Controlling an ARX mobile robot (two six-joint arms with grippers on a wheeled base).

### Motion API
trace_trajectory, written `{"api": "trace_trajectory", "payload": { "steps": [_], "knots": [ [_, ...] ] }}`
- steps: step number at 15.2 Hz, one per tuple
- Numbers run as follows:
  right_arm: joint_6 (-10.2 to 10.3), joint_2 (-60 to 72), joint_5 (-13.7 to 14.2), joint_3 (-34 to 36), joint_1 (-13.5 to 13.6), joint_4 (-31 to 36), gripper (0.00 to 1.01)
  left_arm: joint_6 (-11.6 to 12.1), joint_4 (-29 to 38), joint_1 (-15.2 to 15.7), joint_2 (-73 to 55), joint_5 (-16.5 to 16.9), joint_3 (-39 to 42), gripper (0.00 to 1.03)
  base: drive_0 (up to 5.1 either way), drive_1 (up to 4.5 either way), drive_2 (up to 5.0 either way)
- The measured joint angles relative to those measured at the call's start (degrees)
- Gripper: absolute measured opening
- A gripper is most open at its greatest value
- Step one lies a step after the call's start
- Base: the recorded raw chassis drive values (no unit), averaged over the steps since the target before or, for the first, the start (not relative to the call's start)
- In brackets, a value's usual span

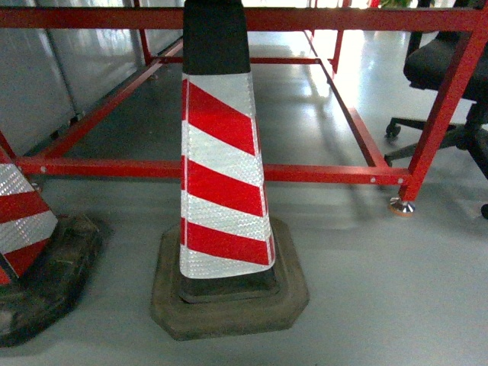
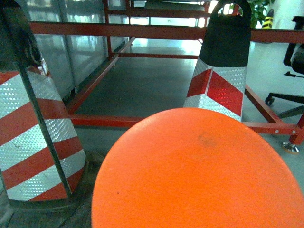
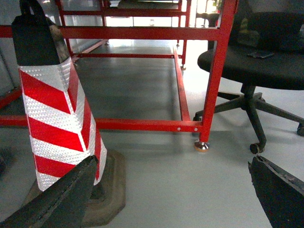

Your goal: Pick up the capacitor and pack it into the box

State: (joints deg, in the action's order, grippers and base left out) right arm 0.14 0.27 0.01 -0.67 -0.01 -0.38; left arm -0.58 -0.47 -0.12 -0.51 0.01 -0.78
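Note:
The box does not show in any view. My right gripper (image 3: 173, 192) is open in the right wrist view. Its dark fingers (image 3: 61, 194) stand wide apart low over the bare grey floor with nothing between them. In the left wrist view a smooth round orange surface (image 2: 199, 171) fills the lower part of the frame and hides the left gripper. The head view shows no gripper or arm.
A red-and-white striped traffic cone (image 1: 221, 152) on a dark rubber base stands right in front, with a second cone (image 1: 19, 213) at the left edge. Behind them runs a low red metal frame (image 1: 305, 174). A black office chair (image 3: 256, 57) stands to the right.

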Motion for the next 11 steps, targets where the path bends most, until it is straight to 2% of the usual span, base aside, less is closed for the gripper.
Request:
{"api": "trace_trajectory", "payload": {
  "steps": [11],
  "knots": [
    [0.04,0.00,0.07,0.00,0.00,0.07,0.98,0.59,0.07,0.00,0.00,0.00,0.00,0.44,0.0,0.00,0.0]
  ]
}}
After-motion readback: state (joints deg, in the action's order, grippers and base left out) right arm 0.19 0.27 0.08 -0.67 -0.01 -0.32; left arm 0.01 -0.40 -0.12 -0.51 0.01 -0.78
